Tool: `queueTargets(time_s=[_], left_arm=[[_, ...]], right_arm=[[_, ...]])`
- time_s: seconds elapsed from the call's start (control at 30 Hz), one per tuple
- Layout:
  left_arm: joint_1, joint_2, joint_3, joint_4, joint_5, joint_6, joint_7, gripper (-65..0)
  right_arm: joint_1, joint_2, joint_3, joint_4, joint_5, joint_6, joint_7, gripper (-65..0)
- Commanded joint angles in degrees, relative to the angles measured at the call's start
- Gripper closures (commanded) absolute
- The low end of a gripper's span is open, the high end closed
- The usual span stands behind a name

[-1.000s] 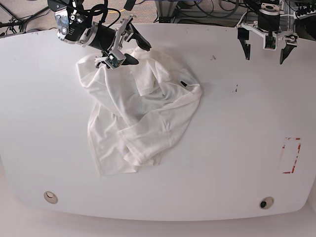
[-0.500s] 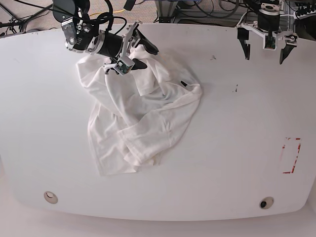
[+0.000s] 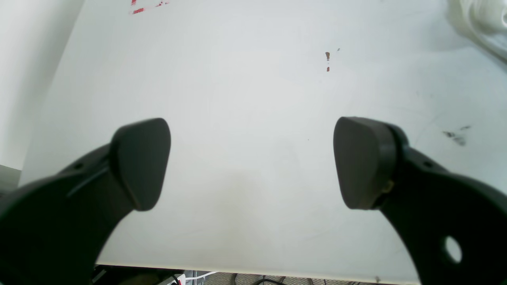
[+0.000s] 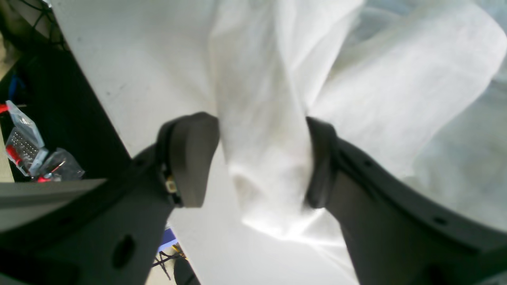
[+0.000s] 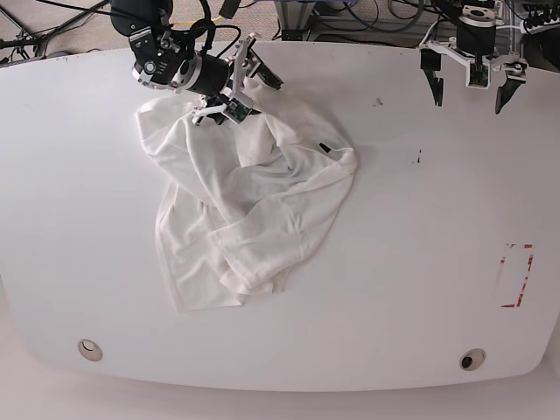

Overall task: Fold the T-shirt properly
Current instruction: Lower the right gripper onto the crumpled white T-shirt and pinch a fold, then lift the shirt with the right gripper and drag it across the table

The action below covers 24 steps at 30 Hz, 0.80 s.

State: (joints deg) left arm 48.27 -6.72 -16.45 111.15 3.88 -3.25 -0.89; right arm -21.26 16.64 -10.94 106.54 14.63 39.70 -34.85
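The white T-shirt point(image 5: 254, 201) lies crumpled on the left half of the table, with no print showing. My right gripper point(image 5: 248, 96) is at its upper edge, reaching in from the far left. In the right wrist view its jaws point(image 4: 263, 162) stand open around a raised fold of the T-shirt point(image 4: 396, 99); the cloth touches the right finger point(image 4: 317, 166). My left gripper point(image 5: 469, 103) hangs open at the table's far right edge. The left wrist view shows it point(image 3: 251, 162) holding nothing over bare table, with the T-shirt point(image 3: 483, 19) only in the top right corner.
A red tape outline point(image 5: 516, 276) marks the table's right side. Small dark marks point(image 5: 418, 157) lie between the shirt and that outline. Two round holes point(image 5: 89, 350) point(image 5: 472, 360) sit near the front edge. Cables and frames crowd the space behind the table.
My right arm has shifted to the right along the shirt's upper edge, and its jaws now straddle a fold of cloth. The left arm has not moved.
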Motion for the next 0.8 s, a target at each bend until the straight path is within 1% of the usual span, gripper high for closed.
queueTargets(time_s=[0.0, 0.03, 0.1, 0.17, 0.2, 0.33, 0.4, 0.5, 0.6, 0.77], left_arm=[[0.7, -0.3, -0.2, 1.2, 0.1, 0.4, -1.5, -61.9], [0.7, -0.3, -0.2, 1.2, 0.1, 0.4, -1.5, -61.9], [0.7, -0.3, -0.2, 1.2, 0.1, 0.4, -1.5, -61.9], [0.7, -0.3, -0.2, 1.2, 0.1, 0.4, -1.5, -61.9], [0.7, -0.3, -0.2, 1.2, 0.1, 0.4, -1.5, -61.9], [0.7, -0.3, -0.2, 1.1, 0.1, 0.4, -1.5, -61.9], [0.7, -0.3, -0.2, 1.1, 0.1, 0.4, -1.5, -61.9], [0.6, -0.3, -0.2, 1.0, 0.1, 0.4, -1.5, -61.9], [0.5, -0.4, -0.1, 1.0, 0.1, 0.4, -1.5, -61.9], [-2.0, -0.4, -0.2, 1.0, 0.1, 0.4, -1.0, -61.9]], right_arm=[[0.6, -0.4, 0.3, 1.3, -1.1, 0.3, 1.5, -30.4], [0.7, -1.0, 0.3, 1.6, -1.9, 0.3, 1.5, -24.6], [0.8, -1.4, 0.3, 2.2, -2.7, 0.3, 1.5, -15.1], [1.3, -2.1, 0.3, 2.5, -3.1, 0.3, 1.5, -2.4], [1.9, -2.3, 0.3, 2.5, -3.1, 0.3, 1.5, 0.0], [4.7, -2.6, 0.3, 2.5, -2.8, 0.3, 1.5, 0.0], [7.0, -3.3, 0.3, 2.2, -2.5, 0.3, 1.5, 0.0], [11.9, -5.0, 1.8, 1.3, -2.7, 0.3, 1.4, 0.0], [17.6, -7.7, 2.6, -0.8, -3.0, 0.3, 1.3, 0.0], [26.8, -8.5, 2.6, -4.1, -2.8, 0.3, 1.3, 0.0]])
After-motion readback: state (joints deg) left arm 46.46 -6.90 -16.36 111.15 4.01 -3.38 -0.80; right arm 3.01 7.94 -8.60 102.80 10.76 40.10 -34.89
